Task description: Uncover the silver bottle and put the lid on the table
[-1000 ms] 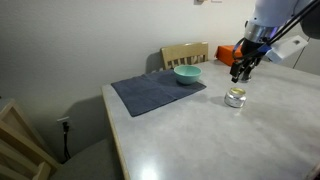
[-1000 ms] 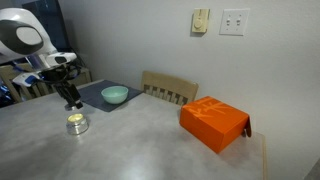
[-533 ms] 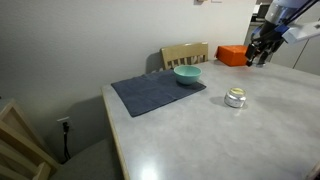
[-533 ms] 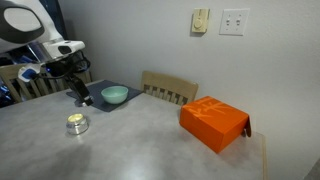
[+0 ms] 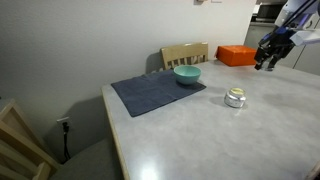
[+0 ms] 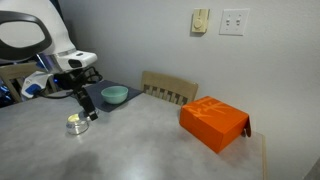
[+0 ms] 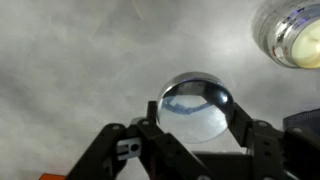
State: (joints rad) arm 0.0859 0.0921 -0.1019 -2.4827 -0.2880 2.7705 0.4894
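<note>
Since a second ago I have swung my end effector point(image 5: 267, 62) away from the small squat shiny silver metal bottle point(image 5: 235, 97), pinching the small round silvery lid point(image 7: 195, 103). The bottle stands uncovered on the pale grey worktop point(image 5: 190, 140); I judge only setting the lid down remains.

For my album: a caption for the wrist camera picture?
Pincer holds the shiny lid over the grey table, opened silver bottle nearby.

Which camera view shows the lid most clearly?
The wrist view: the lid appears large and round, held in the gripper. In both exterior views it is too small to make out.
</note>
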